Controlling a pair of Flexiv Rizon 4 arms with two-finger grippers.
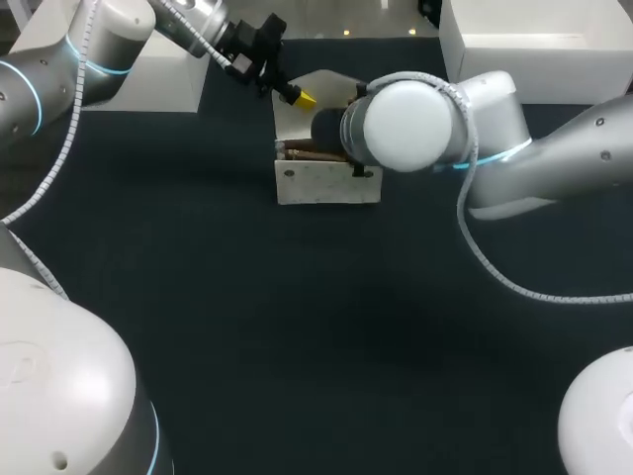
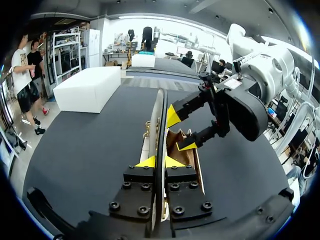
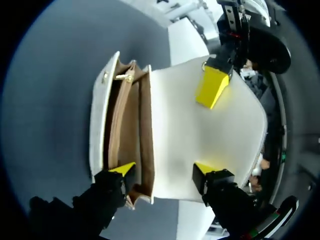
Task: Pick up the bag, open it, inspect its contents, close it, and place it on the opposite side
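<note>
We see a white handbag (image 1: 326,184) standing upright on the dark bench (image 1: 297,346), toward its far middle; its mouth is open, showing tan-lined compartments (image 3: 131,125) and a small gold clasp (image 3: 125,77); its plain white flap (image 3: 200,135) is lifted up and back.

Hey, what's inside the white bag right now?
The bag is open: its tan divided lining shows, with no loose items visible. The bottom is shadowed, and a finger of the right hand covers one end, so something there could be hidden.
</note>
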